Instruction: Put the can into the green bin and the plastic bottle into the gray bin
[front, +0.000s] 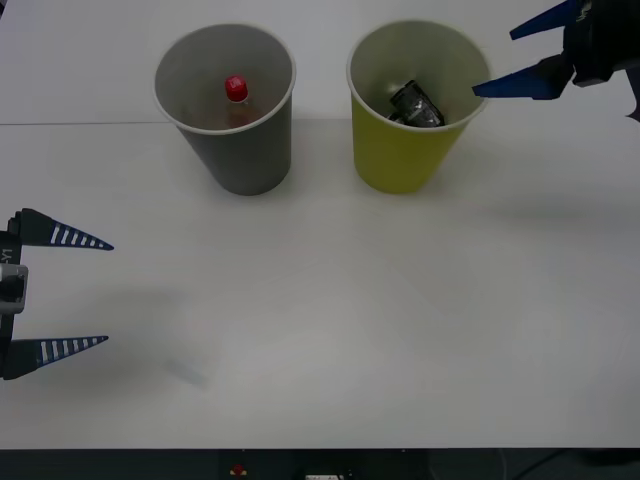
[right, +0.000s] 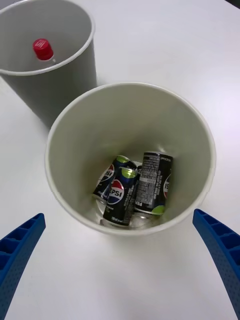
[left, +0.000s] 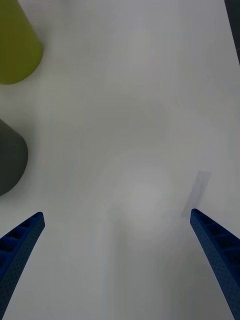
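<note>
The green bin (front: 400, 155) stands at the back right of the table, and dark cans (right: 154, 182) lie on its floor, one of them (front: 415, 105) visible from the front. My right gripper (front: 495, 62) hovers open just above and to the right of its rim, holding nothing; its wrist view looks straight down into the green bin (right: 135, 120). To the left stands the gray bin (front: 250, 160), with the plastic bottle (front: 236, 90) upright inside it, red cap up. The bottle's cap (right: 43, 49) also shows inside the gray bin (right: 60, 85). My left gripper (front: 108, 293) hovers open and empty well above the table's left edge.
The white table (front: 350, 320) stretches wide in front of the two bins. From the left wrist, the green bin (left: 17, 50) and the gray bin (left: 10, 160) sit off to one side. A faint clear strip (left: 197, 192) lies flat on the table there.
</note>
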